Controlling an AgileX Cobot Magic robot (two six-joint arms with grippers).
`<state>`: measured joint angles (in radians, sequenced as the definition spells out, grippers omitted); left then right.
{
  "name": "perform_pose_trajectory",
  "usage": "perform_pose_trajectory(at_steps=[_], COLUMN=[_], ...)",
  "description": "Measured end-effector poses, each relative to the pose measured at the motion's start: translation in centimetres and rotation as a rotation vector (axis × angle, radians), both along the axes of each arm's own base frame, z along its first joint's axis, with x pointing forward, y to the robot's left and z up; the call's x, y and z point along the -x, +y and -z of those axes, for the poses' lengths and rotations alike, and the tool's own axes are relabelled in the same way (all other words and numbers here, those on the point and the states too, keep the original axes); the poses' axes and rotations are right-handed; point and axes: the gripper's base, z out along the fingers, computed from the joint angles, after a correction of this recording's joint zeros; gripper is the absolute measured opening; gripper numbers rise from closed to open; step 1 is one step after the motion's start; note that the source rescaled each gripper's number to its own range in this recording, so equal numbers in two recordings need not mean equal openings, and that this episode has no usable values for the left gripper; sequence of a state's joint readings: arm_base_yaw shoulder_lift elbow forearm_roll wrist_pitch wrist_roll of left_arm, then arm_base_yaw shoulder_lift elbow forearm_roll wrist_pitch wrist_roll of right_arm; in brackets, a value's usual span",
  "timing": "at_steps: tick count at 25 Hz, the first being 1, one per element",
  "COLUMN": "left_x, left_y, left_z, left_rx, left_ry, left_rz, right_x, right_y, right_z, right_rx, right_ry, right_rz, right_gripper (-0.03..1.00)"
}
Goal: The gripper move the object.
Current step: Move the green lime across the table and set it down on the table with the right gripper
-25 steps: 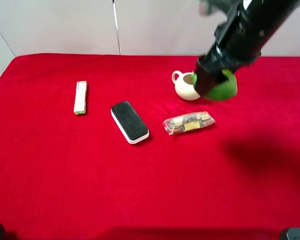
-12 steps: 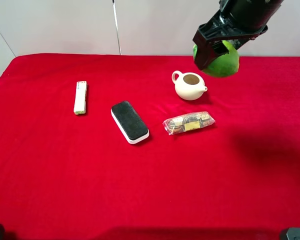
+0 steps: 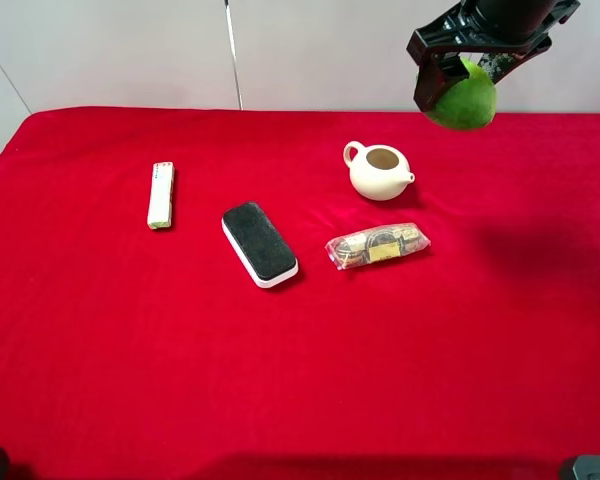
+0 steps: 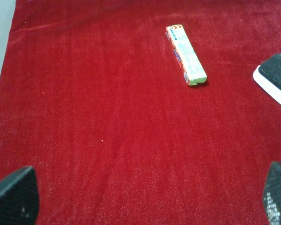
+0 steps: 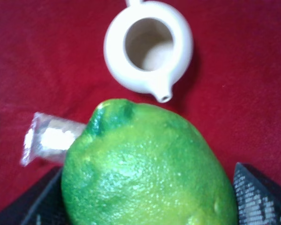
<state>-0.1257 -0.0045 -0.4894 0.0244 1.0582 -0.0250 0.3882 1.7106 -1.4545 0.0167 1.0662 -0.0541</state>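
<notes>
Fruit: round, bumpy-skinned green lime-like fruit (image 3: 467,102) hung in the air at the far right of the scene, clear of the cloth, up and to the right of the teapot in the high view.
Right gripper: black two-fingered claw (image 3: 462,85) was clenched on the fruit, one dark finger on each side of it; the wrist view showed both pads flanking the green skin (image 5: 145,173).
Left gripper: its fingers (image 4: 14,197) stood wide apart with nothing between them, low over bare cloth at the left.
Beneath the load: small cream ceramic teapot (image 5: 147,47), lidless and mouth up, and the clear-wrapped snack packet (image 5: 49,138) both lay under the right wrist camera.
Slip risk: the skin looked rounded and pebbled and was gripped on two sides only, so a quick swing might roll it out of the pinch.
Drop risk: a fall here would probably strike the teapot or bounce and roll.
Edges: far edge of the red cloth-covered table (image 3: 130,350) ran close behind the fruit and the right edge was near, so a loose fruit could run off either.
Open room: bare cloth showed right of the teapot and packet and across the whole near half.
Obstacles leftward: black-topped, white-based eraser block (image 3: 260,243) and long narrow printed box (image 3: 160,194) sat well apart from the fruit.
</notes>
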Motion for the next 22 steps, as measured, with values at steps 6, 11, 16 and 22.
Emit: perform_pose_trajectory(at_steps=[6, 11, 16, 22], left_x=[0.0, 0.0, 0.0, 0.0], left_y=[0.0, 0.0, 0.0, 0.0], left_z=[0.0, 0.0, 0.0, 0.0], left_rx=[0.0, 0.0, 0.0, 0.0], left_ry=[0.0, 0.0, 0.0, 0.0], left_rz=[0.0, 0.0, 0.0, 0.0], right_x=[-2.8, -4.8, -6.5, -8.0], right_y=[-0.8, -1.7, -2.8, -4.1], right_z=[1.8, 3.6, 5.7, 8.4], right_rx=[0.009, 0.01, -0.023, -0.057], right_ry=[0.031, 0.052, 0.072, 0.091], right_rz=[0.047, 0.081, 0.118, 0.161], right_gripper=[0.0, 0.0, 0.0, 0.0])
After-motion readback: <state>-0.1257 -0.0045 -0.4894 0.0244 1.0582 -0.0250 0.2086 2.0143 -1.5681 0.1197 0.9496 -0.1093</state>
